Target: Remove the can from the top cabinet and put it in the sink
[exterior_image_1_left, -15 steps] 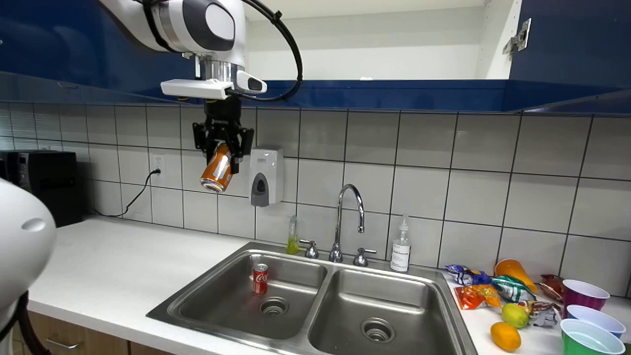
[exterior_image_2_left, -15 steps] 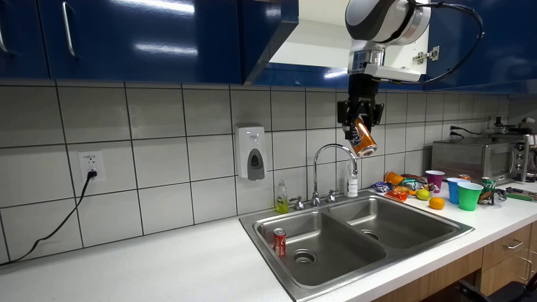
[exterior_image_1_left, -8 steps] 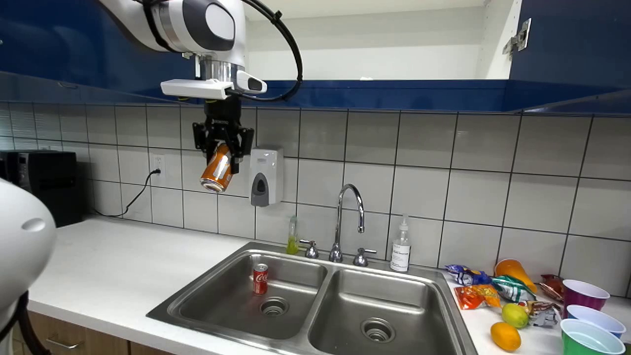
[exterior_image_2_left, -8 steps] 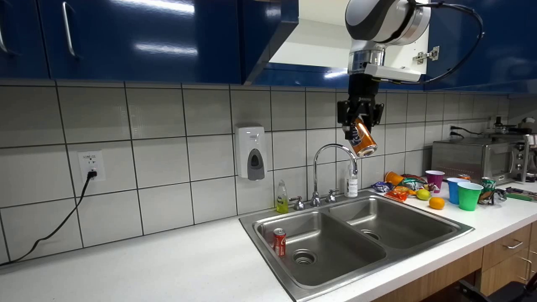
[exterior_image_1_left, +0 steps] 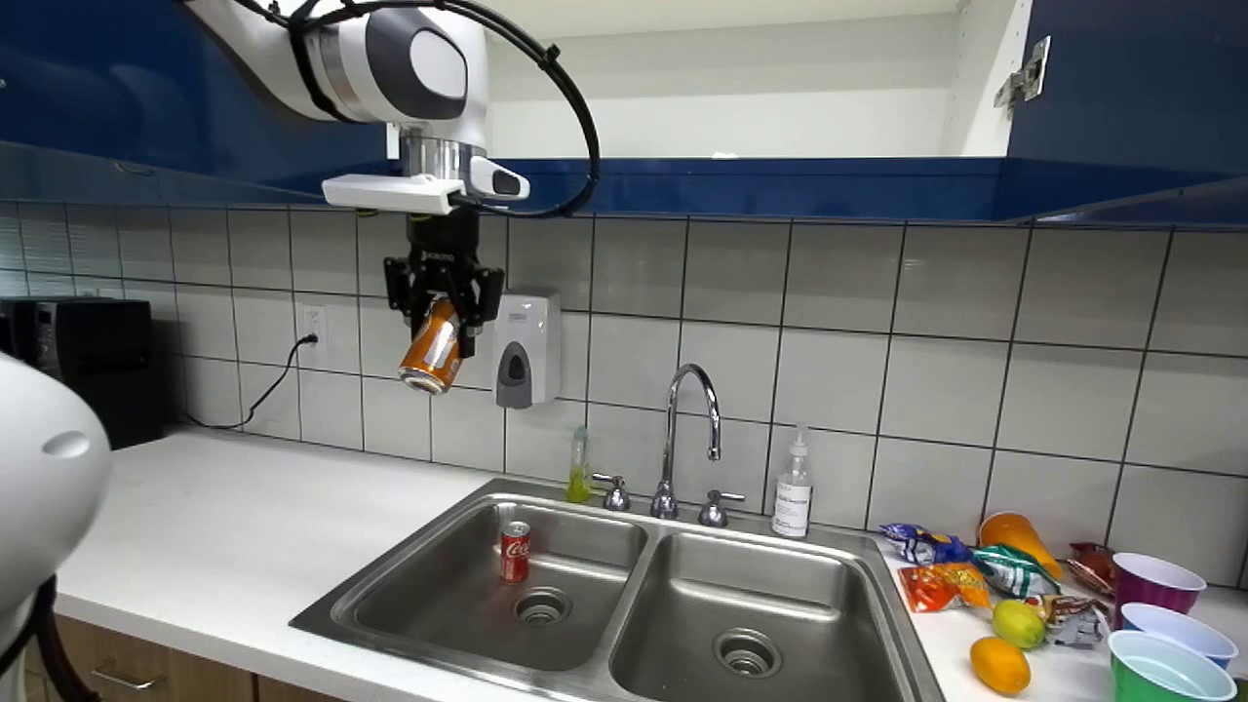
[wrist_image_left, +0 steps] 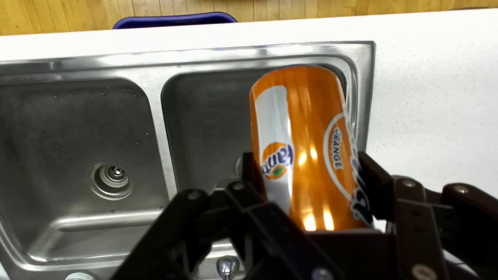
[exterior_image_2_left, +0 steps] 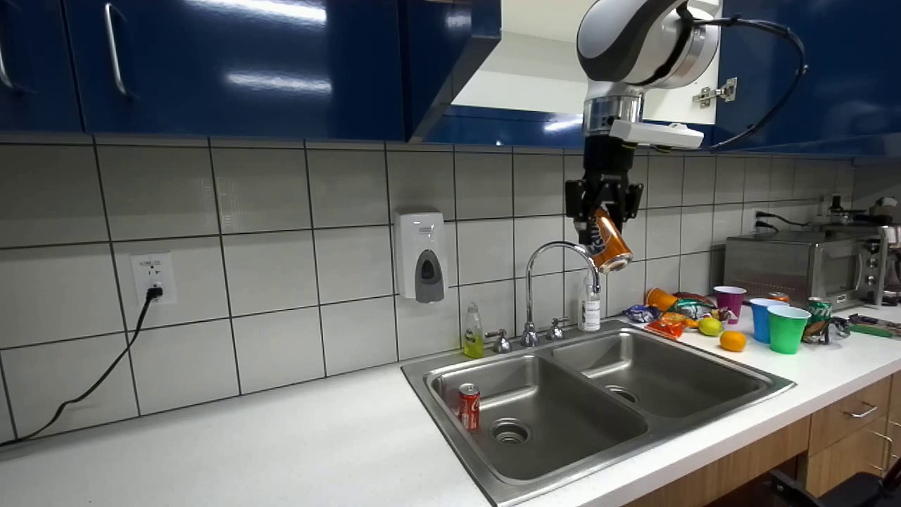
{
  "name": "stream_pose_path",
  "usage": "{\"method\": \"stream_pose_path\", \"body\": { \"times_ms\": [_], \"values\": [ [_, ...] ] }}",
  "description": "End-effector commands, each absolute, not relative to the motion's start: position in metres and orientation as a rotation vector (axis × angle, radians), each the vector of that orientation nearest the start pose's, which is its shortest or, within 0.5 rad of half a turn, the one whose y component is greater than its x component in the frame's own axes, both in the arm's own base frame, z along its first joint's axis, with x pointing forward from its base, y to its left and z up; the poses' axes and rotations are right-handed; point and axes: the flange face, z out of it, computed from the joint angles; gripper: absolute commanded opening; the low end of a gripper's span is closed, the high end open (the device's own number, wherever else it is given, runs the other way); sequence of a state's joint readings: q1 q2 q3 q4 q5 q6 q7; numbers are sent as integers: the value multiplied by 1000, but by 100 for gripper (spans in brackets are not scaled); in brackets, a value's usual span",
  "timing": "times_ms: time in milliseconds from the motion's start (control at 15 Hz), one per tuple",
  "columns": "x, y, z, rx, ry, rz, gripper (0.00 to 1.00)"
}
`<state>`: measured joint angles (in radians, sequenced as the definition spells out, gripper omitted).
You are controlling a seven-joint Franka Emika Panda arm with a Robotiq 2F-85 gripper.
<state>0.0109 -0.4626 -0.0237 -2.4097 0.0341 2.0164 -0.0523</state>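
The orange can [exterior_image_1_left: 429,356] is tilted in my gripper [exterior_image_1_left: 444,336], its lower end sticking out below the fingers. The can [exterior_image_2_left: 611,251] and gripper [exterior_image_2_left: 600,232] hang high over the sink area, below the cabinet's bottom edge. In the wrist view the fingers [wrist_image_left: 311,171] press both sides of the can [wrist_image_left: 299,116], which overlaps the basin nearer the bare counter. The stainless sink [exterior_image_1_left: 626,604] has two basins and shows in the wrist view [wrist_image_left: 157,136]. The top cabinet [exterior_image_1_left: 760,185] is open, with a white interior and blue doors.
A red can [exterior_image_1_left: 515,553] stands in one basin. The curved faucet [exterior_image_1_left: 673,429] rises behind the sink, with a soap bottle [exterior_image_1_left: 578,468] and a pump bottle [exterior_image_1_left: 793,492]. A wall dispenser [exterior_image_1_left: 526,341] is close behind. Wrappers, fruit and cups [exterior_image_1_left: 1165,673] lie beside the sink.
My gripper has moved slightly down with the orange can in the last half second. Before that it was still. The can's tilt and the grip look the same.
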Motion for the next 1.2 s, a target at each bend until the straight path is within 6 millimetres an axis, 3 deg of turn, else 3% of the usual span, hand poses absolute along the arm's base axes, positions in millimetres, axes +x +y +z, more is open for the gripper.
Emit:
{"method": "stream_pose_path", "body": {
  "times_ms": [0,667,1133],
  "values": [
    [427,-9,476,-3128,-47,-152,38],
    [455,-9,398,-3147,-76,-250,38],
    [456,-8,345,-3154,-99,-283,38]
  ]
}}
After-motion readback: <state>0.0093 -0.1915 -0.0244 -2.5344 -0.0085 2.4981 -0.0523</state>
